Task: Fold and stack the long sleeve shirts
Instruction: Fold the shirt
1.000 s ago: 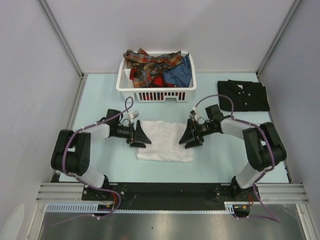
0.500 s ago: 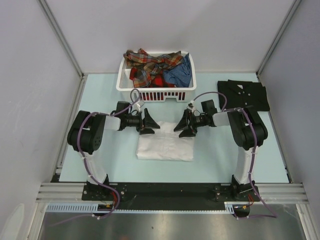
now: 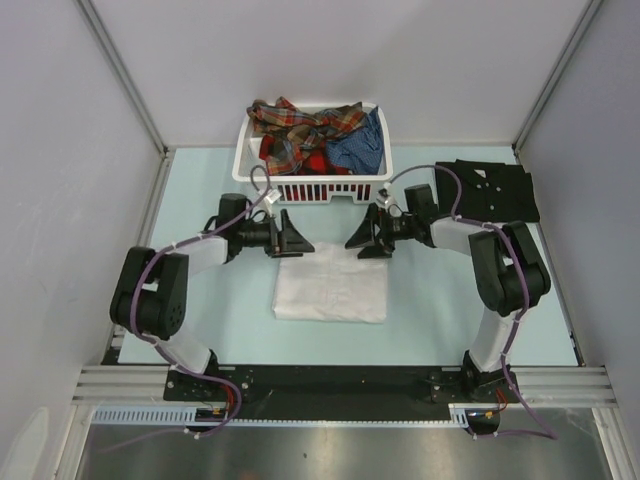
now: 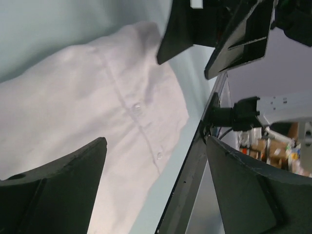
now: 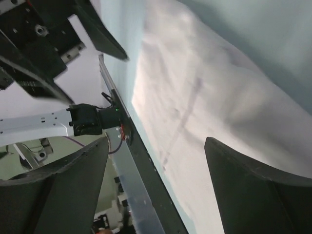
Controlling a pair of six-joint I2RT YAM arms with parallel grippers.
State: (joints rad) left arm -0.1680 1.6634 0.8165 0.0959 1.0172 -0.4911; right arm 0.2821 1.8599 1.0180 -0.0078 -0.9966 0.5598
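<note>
Noting left gripper (image 3: 298, 243) and right gripper (image 3: 361, 243) both spread wide and empty, facing each other at far edge of folded white shirt (image 3: 331, 292), mid-table. Black shirt (image 3: 487, 190) folded at far right; plaid shirts (image 3: 300, 130) heaped in basket (image 3: 243, 172). Risk of fold opening on lift from a top-layer-only pinch; risk of crooked stack from uneven grips.

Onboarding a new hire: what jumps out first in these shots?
A folded white shirt lies at centre, the open left gripper and right gripper facing each other at its far edge. Behind them a basket holds plaid shirts and a blue shirt; a folded black shirt lies far right.
</note>
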